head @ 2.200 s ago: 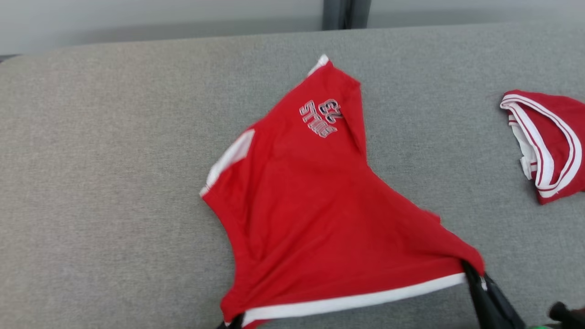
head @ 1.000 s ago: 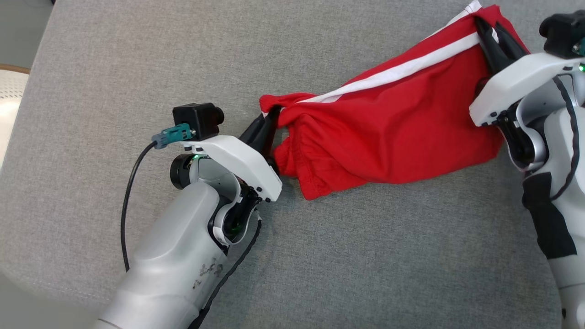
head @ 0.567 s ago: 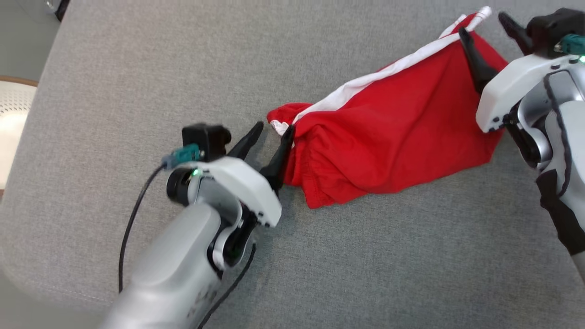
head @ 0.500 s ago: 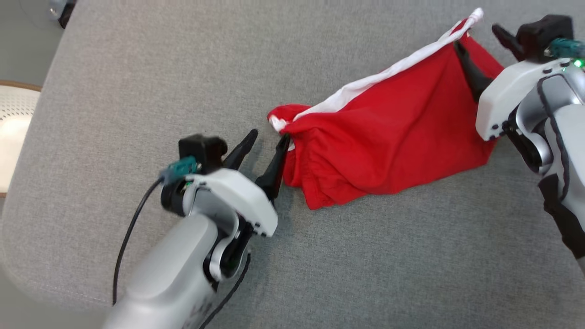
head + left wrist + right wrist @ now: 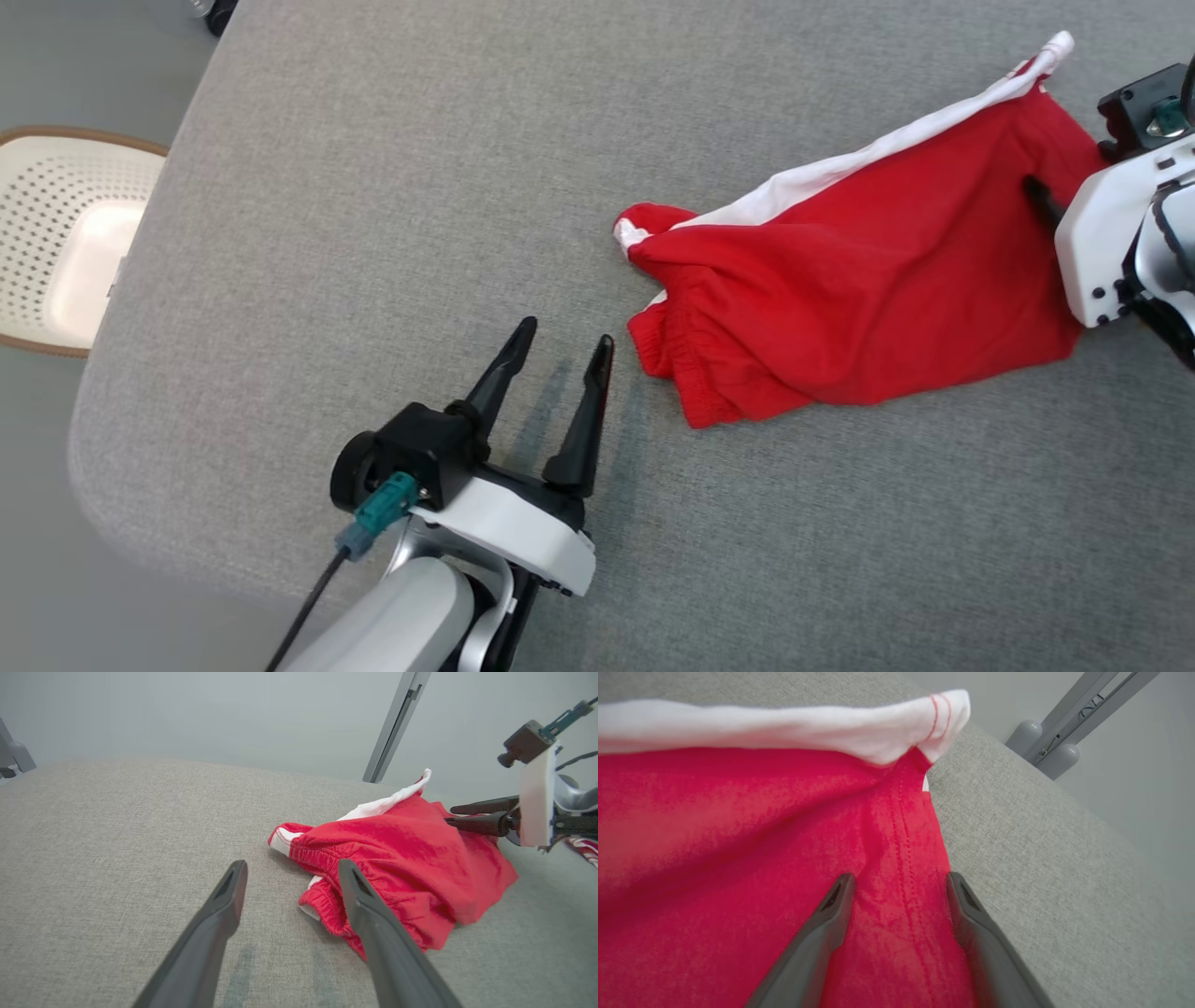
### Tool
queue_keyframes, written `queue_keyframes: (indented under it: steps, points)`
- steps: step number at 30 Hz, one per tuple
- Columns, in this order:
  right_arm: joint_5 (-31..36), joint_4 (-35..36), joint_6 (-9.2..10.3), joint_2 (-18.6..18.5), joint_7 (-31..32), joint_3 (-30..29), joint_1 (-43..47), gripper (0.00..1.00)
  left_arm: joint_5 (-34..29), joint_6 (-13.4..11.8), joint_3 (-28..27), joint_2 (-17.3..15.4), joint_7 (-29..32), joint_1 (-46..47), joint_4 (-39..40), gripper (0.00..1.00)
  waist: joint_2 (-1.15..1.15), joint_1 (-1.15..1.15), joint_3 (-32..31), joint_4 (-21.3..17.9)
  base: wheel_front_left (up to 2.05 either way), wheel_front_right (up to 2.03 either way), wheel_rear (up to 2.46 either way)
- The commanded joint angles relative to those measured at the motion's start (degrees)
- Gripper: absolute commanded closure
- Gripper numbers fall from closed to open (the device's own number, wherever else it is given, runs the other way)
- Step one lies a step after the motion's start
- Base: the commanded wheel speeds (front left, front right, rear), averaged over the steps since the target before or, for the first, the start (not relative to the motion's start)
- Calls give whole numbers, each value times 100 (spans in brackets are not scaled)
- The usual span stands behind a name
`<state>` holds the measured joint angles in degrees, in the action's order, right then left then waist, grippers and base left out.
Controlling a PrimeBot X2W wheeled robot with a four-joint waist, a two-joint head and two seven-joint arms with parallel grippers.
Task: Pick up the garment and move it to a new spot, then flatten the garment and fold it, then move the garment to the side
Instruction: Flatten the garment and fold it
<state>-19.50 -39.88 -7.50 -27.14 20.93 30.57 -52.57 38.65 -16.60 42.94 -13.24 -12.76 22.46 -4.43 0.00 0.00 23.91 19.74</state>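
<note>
— Where's our garment (image 5: 859, 280)?
— Bunched on the grey padded counter (image 5: 373, 187), off to our right. Our left gripper (image 5: 567, 333) is spread just beside the waistband. Our right gripper (image 5: 900, 878) is spread over a side seam, pinching nothing.
— How will it handle?
— Soft, light and floppy, we reckon. We'd pinch the waistband corners. The woven top may drag. A white basket (image 5: 65, 243) sits below the counter's left edge.

It looks like a bare test room or lab rather than a home. A plain grey wall (image 5: 187, 714) and a grey metal post (image 5: 395, 723) stand beyond a wide fabric-covered desk (image 5: 373, 187). A white perforated laundry basket (image 5: 42, 201) sits on the smooth grey floor (image 5: 37, 523) at its left.
</note>
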Motion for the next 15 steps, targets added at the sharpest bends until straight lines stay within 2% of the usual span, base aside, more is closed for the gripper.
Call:
queue_keyframes:
  steps: [1,12,13,14,15]
  points:
    - [95,-103,1,-76,46,-4,-40,0,-135,-25,12,46,-101,-64,48,0,0,0,100,142,0,0,0]
    - [356,-570,1,-352,203,240,98,0,-351,338,-78,309,-242,-354,-109,0,0,0,-1,276,0,0,0]
    - [296,-564,1,-332,217,310,130,5,-362,351,-104,326,-244,-356,-127,0,0,0,-3,278,0,0,0]
    - [169,-583,0,-295,217,281,142,100,-382,371,-130,342,-246,-358,-141,0,0,0,0,273,0,0,0]
    - [62,-592,0,-239,252,282,161,100,-401,395,-161,362,-247,-357,-151,0,0,0,5,264,0,0,0]
